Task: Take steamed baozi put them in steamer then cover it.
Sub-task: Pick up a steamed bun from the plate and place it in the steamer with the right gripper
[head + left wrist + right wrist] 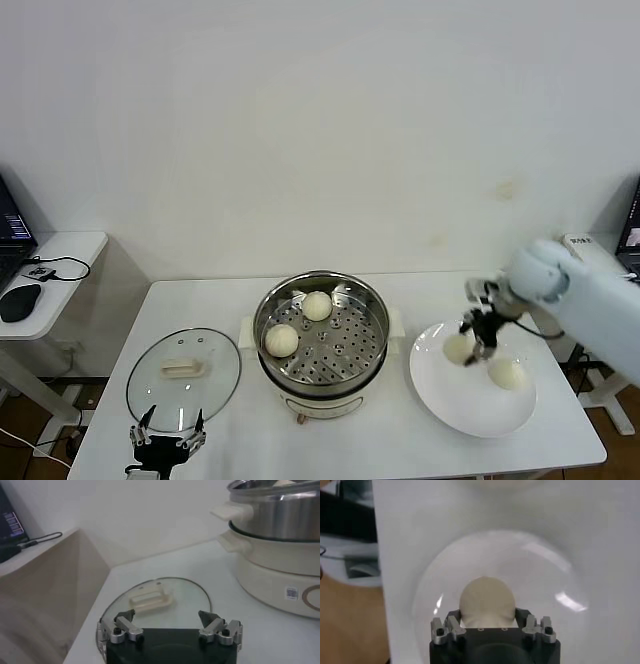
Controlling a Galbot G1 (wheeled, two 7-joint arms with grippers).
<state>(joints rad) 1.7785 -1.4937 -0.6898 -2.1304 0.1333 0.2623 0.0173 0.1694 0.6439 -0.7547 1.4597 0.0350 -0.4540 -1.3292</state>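
Two baozi [300,323] sit steamed-soft in the steamer [372,322]; our right gripper [470,345] jaws cradle a third [486,599] across its middle, gently; left gripper [167,432] jaws gape.

White table [400,440]: steamer [320,345] centre, glass cover [183,375] left, white plate [470,400] right.

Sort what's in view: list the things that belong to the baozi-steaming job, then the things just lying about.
Job:
- steamer, two baozi inside
- plate with one baozi
- glass cover
- right gripper, shut on another baozi

Lying about:
- computer mouse
- cable
- side table
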